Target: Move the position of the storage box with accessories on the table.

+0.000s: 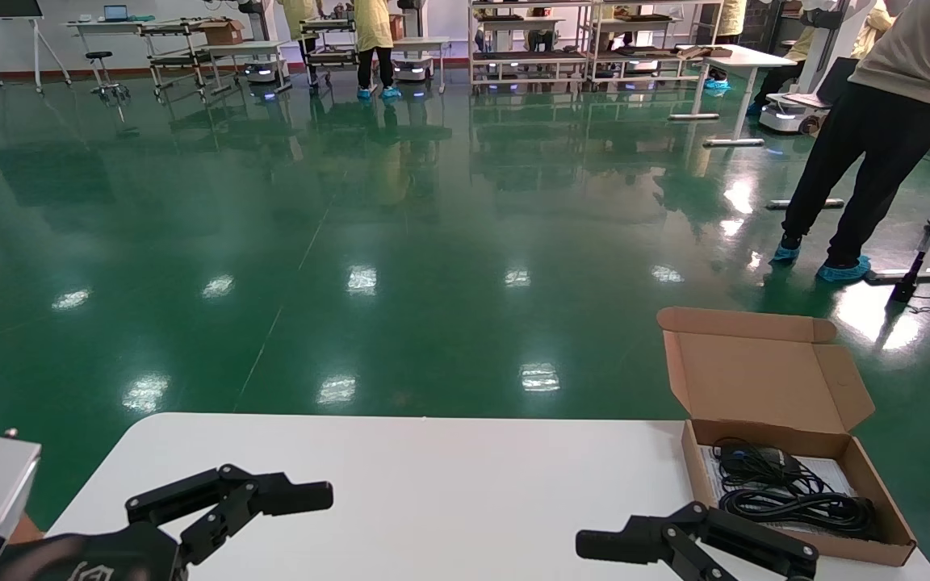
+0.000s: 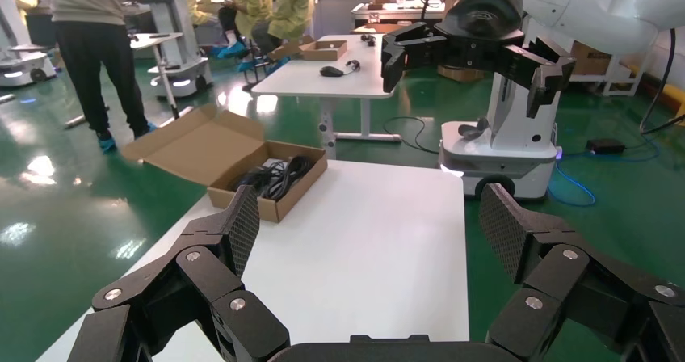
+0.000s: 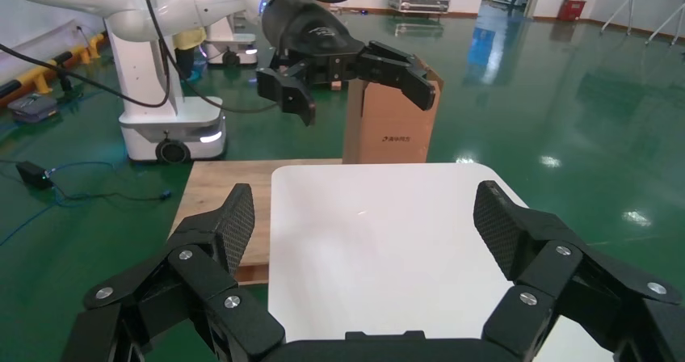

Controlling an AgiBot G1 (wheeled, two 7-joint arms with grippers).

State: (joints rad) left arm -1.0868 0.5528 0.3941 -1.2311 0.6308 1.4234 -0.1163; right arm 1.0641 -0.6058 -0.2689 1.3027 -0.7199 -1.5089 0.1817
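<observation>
At the lower right of the head view, the storage box [image 1: 796, 452] sits lid-open on the table's [image 1: 449, 484] far right corner, holding the accessories [image 1: 788, 484]. Right gripper [image 1: 594, 549] just beside it, left gripper [image 1: 312, 496] lower left, both spread and empty.

The left gripper [image 2: 367, 241] is matte black, with linked fingers, silver screw heads and cross-hatched pads [image 2: 244, 226]; the right gripper [image 3: 363, 233] looks the same; glossy white arm shells carry black cables; a grey wrist block sits at eight o'clock.
</observation>
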